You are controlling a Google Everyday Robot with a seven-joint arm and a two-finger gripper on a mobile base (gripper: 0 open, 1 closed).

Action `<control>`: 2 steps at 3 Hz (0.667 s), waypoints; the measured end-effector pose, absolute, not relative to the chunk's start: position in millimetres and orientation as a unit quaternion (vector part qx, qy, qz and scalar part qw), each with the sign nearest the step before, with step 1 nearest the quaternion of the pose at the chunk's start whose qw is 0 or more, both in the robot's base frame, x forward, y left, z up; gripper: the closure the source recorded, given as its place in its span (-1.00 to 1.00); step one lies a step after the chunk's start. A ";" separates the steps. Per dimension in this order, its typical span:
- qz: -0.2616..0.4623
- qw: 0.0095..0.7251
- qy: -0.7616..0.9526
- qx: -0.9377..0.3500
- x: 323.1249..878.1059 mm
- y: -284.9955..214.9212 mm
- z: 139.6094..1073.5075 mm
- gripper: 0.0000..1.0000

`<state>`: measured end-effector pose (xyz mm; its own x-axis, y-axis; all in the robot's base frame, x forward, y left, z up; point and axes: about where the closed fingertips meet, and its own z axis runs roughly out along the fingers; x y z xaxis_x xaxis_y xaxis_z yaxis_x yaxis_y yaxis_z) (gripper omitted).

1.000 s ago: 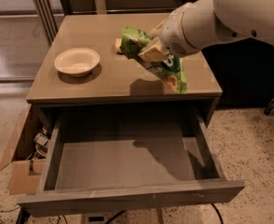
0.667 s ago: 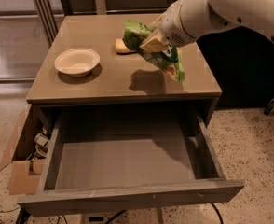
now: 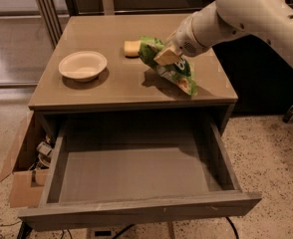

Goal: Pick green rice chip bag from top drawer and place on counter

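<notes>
The green rice chip bag [image 3: 172,69] is light green and glossy, tilted, with its lower end at or just above the counter [image 3: 111,34] near the right front. My gripper [image 3: 167,56] is shut on the bag's upper part, coming in from the right on the white arm. The top drawer [image 3: 131,171] is pulled fully open below the counter, and its flat bottom is bare.
A white bowl [image 3: 82,65] sits on the counter's left. A yellow sponge [image 3: 132,48] lies just behind the bag. A cardboard box [image 3: 22,176] with small items stands on the floor at the left of the drawer.
The gripper has lowered the bag toward the counter, a little forward and right. The bag's lower end now sits closer to the surface.
</notes>
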<state>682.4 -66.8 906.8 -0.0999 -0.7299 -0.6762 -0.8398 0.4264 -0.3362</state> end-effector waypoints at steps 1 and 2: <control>0.082 0.385 0.756 -0.523 686.6 -73.9 886.9 1.00; 0.087 0.372 0.766 -0.517 687.1 -77.9 875.9 1.00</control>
